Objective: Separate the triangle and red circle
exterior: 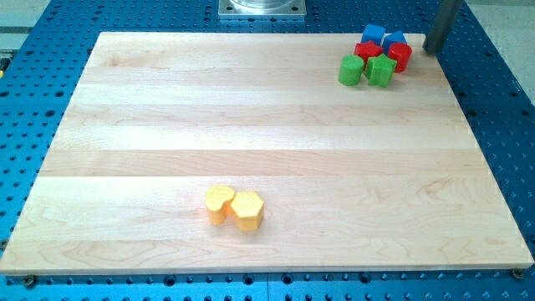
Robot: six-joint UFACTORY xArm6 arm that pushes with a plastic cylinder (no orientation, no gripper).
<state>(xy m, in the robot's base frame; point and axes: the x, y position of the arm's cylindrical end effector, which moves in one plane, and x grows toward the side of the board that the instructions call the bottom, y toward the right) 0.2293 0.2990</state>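
Observation:
A tight cluster of blocks sits at the view's top right on the wooden board (251, 125). In it, the blue triangle (394, 39) touches the red circle (400, 57) just below it. A blue cube (373, 34) and a red star-like block (367, 51) lie to their left. A green circle (351, 70) and a green star (382, 71) lie at the cluster's lower edge. My tip (432, 50) stands just right of the triangle and red circle, with a small gap between them.
A yellow heart (219, 203) and a yellow hexagon (247, 210) touch each other near the board's bottom centre. The board's right edge runs close to my tip. A blue perforated table surrounds the board.

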